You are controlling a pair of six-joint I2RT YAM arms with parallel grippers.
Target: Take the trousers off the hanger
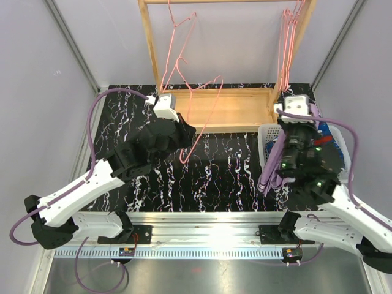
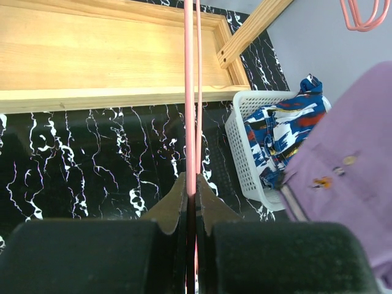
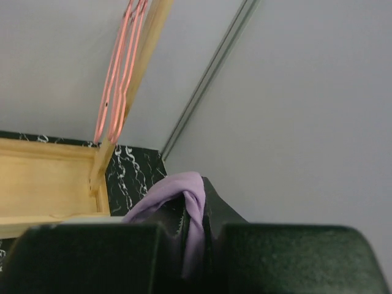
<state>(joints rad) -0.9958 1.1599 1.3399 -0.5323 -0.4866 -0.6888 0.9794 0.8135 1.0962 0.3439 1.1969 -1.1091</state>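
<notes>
My left gripper (image 1: 185, 136) is shut on the lower bar of a bare pink wire hanger (image 1: 205, 104). In the left wrist view the wire (image 2: 190, 110) runs straight up from between my jaws (image 2: 192, 191). My right gripper (image 1: 286, 153) is shut on the plain lilac trousers (image 1: 269, 174), which hang down beside the white basket (image 1: 267, 132). A fold of the lilac cloth (image 3: 195, 199) is pinched between my right jaws (image 3: 197, 214). The lilac trousers also show in the left wrist view (image 2: 352, 184). The dark blue patterned trousers (image 2: 282, 131) lie in the basket (image 2: 244, 156).
A wooden rack (image 1: 229, 109) stands at the back, its flat base (image 2: 110, 58) on the black marbled table. Other pink hangers (image 1: 286, 37) hang by its right post, also seen in the right wrist view (image 3: 115, 79). Grey walls close in on both sides.
</notes>
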